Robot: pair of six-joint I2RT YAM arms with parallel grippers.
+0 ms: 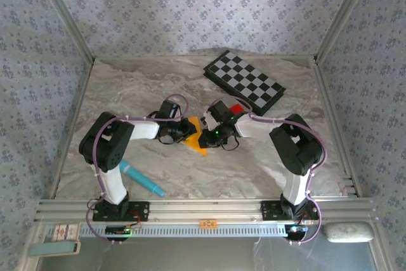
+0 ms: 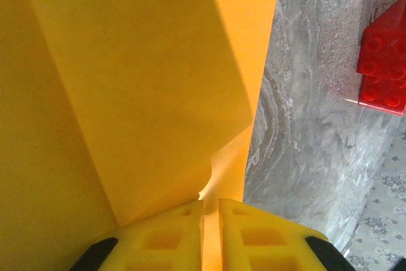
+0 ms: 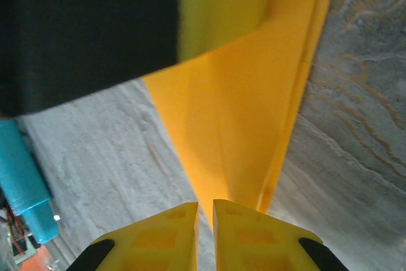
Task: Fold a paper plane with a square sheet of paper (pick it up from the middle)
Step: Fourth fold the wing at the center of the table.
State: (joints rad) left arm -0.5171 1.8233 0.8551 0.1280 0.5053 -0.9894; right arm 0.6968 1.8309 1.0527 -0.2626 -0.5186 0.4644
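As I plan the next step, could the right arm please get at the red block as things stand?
Probably not yet: the right gripper is slightly open over the folded paper, though the red block lies uncovered close beside it.

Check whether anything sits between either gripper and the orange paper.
Nothing visible does. The left gripper and the right gripper are each slightly open at the folded paper, which shows through the gap between their jaws. The red block lies off to the side on the table.
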